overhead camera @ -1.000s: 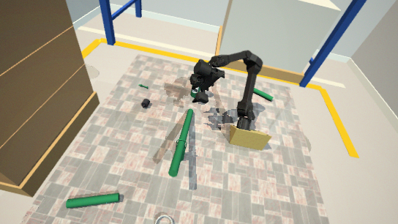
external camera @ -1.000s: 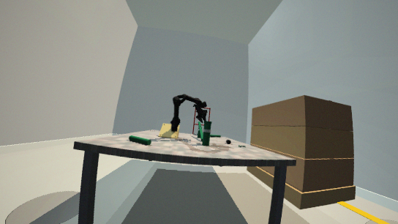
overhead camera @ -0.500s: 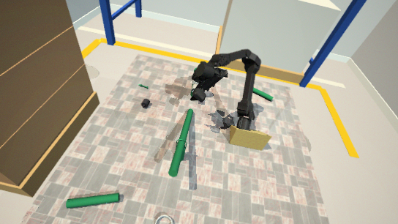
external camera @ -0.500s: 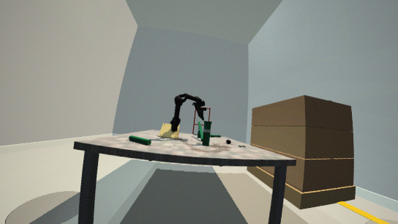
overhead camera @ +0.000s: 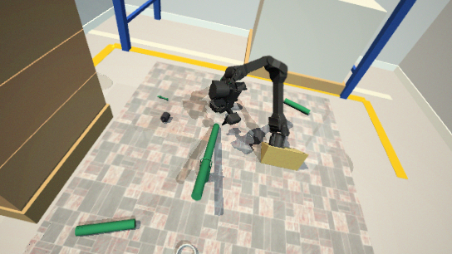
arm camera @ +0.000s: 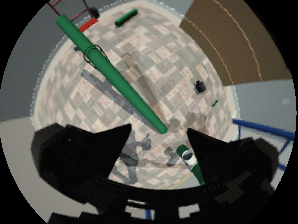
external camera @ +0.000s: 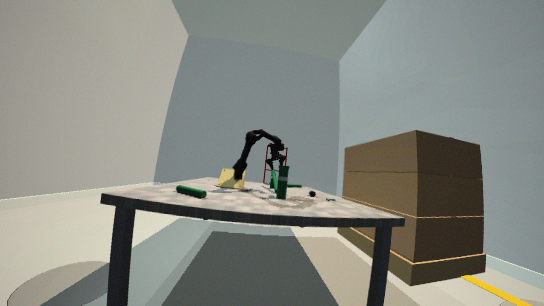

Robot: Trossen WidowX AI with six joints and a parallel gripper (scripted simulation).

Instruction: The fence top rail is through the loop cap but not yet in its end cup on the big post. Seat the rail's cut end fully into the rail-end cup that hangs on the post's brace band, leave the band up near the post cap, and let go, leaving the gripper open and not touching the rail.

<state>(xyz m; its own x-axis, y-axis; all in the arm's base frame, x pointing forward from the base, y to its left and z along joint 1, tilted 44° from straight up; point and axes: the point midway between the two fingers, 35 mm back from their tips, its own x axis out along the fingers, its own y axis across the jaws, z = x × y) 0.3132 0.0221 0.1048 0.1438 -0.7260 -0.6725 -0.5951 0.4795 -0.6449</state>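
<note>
The rail (overhead camera: 211, 144) (external camera: 274, 181) (arm camera: 131, 96), a long green tube, hangs above the middle of the tabletop (overhead camera: 158, 199) (external camera: 240, 215) (arm camera: 167, 65), its shadow beside it. It passes through the loop cap; its cut end points toward the big post (external camera: 282, 190) (arm camera: 200, 173) and stands apart from the cup (arm camera: 188, 156). The rail is probably light, stiff and smooth, apt to roll or slip in a loose grasp; the best hold is across the tube, a little behind the cut end, leaving that end free to enter the cup. The band (external camera: 283, 178) sits high on the post and, being likely to slide or turn under a push, calls for a thrust along the rail's axis. The gripper (overhead camera: 226, 112) (external camera: 276, 162) (arm camera: 160, 128) is wide open over the post region, with nothing between its fingers. Post and cup stand close beneath one finger and form the chief obstacle. Outward lie the black plug (overhead camera: 165, 116) (external camera: 312, 193) (arm camera: 200, 86), toward the crate-side edge, a green bar (overhead camera: 297, 106) (external camera: 191, 191) near the corner beyond the arm's yellow base (overhead camera: 284, 158) (external camera: 231, 178), and a metal ring (overhead camera: 186, 249) toward the opposite edge; none blocks the short path to the cup.
</note>
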